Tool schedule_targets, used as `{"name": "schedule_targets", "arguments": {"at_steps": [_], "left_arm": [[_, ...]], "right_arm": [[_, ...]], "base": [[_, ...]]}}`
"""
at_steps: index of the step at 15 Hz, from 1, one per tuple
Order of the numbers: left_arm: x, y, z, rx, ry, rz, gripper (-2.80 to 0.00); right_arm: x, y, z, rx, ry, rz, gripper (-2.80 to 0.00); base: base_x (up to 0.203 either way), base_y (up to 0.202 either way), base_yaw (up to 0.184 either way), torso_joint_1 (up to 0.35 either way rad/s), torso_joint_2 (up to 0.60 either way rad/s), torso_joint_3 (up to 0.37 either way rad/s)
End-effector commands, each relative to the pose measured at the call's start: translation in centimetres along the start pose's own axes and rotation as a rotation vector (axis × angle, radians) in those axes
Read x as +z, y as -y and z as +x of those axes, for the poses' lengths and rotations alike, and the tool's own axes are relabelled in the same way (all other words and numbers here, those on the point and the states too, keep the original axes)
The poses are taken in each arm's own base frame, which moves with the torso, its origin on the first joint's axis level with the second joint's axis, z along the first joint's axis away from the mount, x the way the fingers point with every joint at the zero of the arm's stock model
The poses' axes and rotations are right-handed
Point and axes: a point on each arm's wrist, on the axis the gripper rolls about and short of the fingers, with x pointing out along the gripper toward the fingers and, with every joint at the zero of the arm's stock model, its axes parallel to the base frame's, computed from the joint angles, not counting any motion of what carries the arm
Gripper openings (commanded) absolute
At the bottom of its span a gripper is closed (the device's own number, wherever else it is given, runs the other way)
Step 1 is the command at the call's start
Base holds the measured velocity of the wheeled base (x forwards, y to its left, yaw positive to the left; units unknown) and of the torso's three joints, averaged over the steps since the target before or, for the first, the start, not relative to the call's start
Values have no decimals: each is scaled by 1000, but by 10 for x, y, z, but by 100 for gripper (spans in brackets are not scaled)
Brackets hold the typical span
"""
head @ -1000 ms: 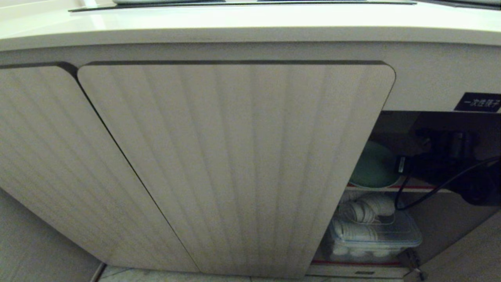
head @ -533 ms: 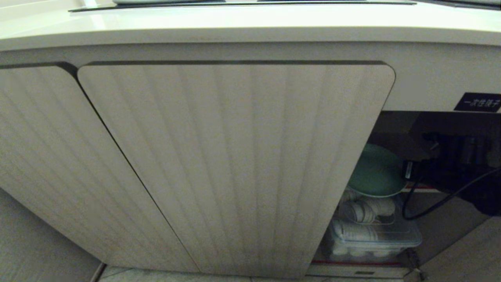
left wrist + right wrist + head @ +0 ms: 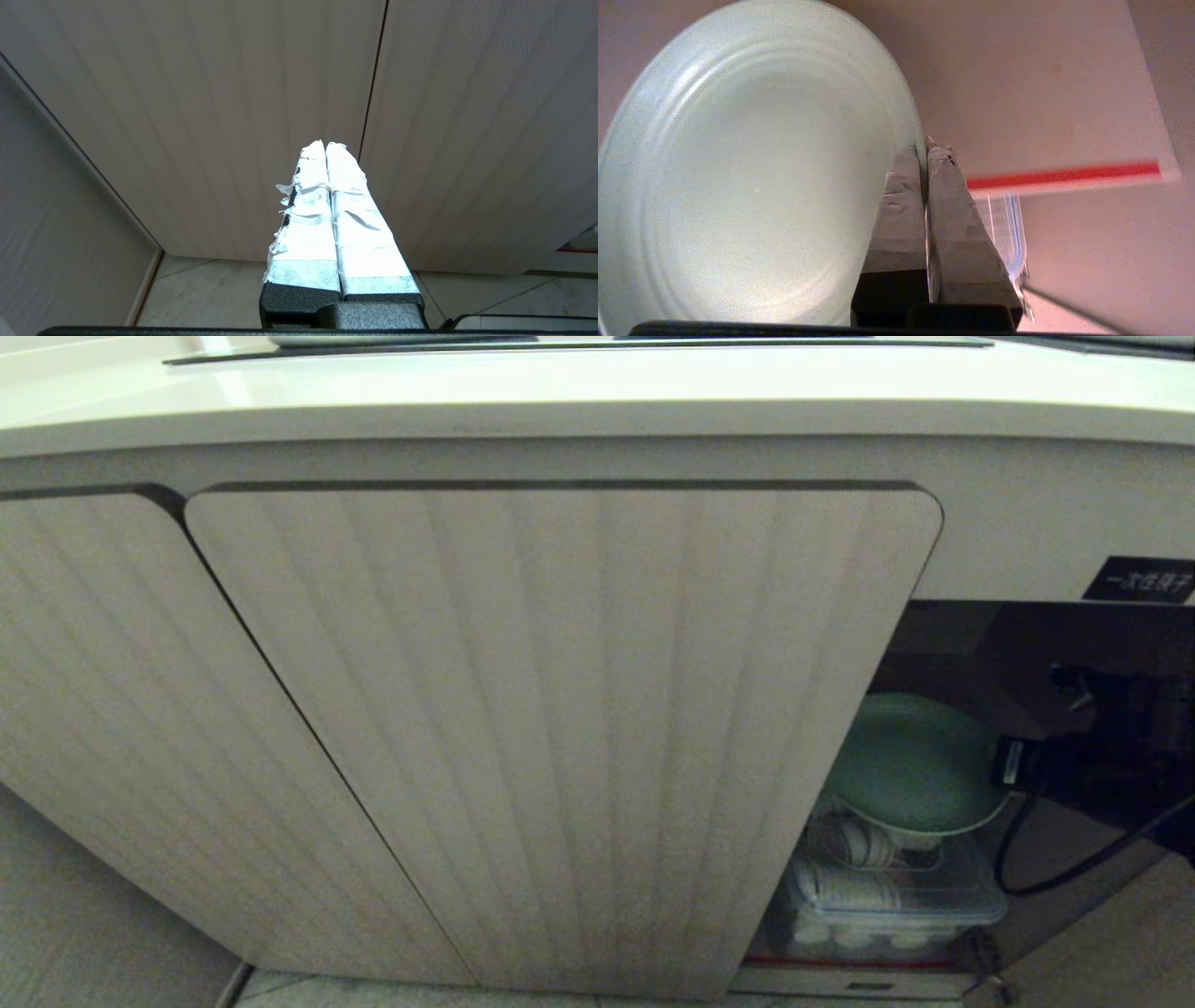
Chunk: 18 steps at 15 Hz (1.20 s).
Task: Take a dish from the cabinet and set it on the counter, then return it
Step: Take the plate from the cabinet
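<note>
The right gripper [image 3: 924,151] has its jaws clenched on the rim of the green dish [image 3: 910,765], holding it in the cabinet's [image 3: 560,709] open right side, above a clear box [image 3: 887,896]. The left gripper [image 3: 325,145], jaws closed and empty, faces the closed doors.

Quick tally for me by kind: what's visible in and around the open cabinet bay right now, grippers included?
Mint-green dish: 1, pinched at its rim
Clear plastic box holding white pieces, on the lower level: 1
Closed ribbed cabinet doors: 2
Black label: 1
Grippers: 2, the right gripper on the dish, the left gripper parked facing the doors
Total: 7
</note>
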Motion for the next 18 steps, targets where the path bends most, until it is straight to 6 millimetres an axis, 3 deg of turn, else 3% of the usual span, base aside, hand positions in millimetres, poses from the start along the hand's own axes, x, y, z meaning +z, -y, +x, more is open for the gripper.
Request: {"name": "schedule_targets", "arguments": {"at_steps": [1,5,18], "left_arm": [[0,0,0,0,0,0,-280],[0,0,0,0,0,0,-280],[0,0,0,0,0,0,-280]], "right_arm": [[-1,0,-16,0,12,1,-280],[-12,-1,-37,-2,-7,3,-280],[-28,4,-63,-23,-51,84,-280]], "base": [[0,0,0,0,0,0],[0,0,0,0,0,0],[0,0,0,0,0,0]]}}
